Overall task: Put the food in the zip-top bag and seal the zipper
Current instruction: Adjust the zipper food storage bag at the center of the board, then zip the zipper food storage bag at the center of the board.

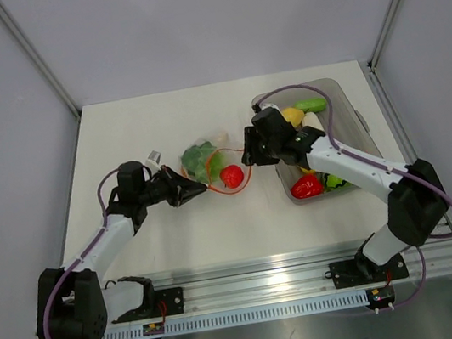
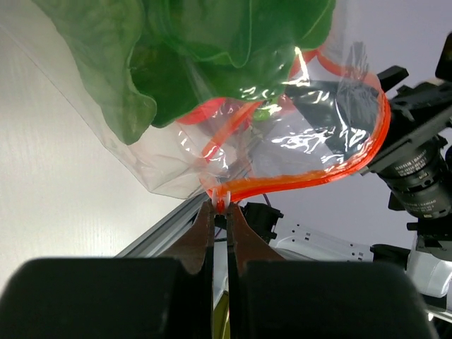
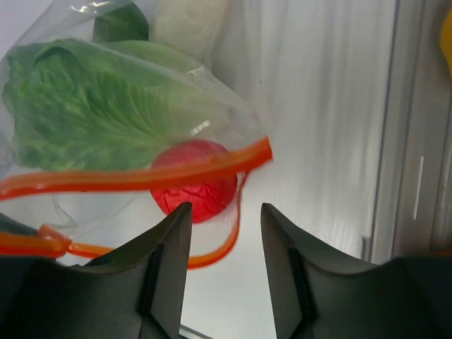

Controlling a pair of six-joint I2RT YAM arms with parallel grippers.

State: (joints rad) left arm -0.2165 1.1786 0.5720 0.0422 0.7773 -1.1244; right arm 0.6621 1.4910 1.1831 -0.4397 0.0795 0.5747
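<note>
The clear zip-top bag [image 1: 206, 166] lies mid-table with green lettuce [image 1: 199, 162] and a red toy fruit [image 1: 231, 176] in it. Its red-orange zipper [image 1: 241, 186] curves open at the mouth. My left gripper [image 1: 202, 190] is shut on the zipper's end, seen close in the left wrist view [image 2: 220, 205]; the zipper [image 2: 311, 176] arcs up to the right and the lettuce [image 2: 212, 56] hangs above. My right gripper [image 1: 246, 159] is open and empty just right of the bag mouth. In the right wrist view it [image 3: 224, 212] hovers over the red fruit [image 3: 194, 180] and zipper [image 3: 141, 176].
A grey translucent tub [image 1: 324, 138] at the right holds yellow [image 1: 292, 116], green [image 1: 310, 105] and red [image 1: 306, 187] toy foods. An aluminium rail [image 1: 268, 273] runs along the near edge.
</note>
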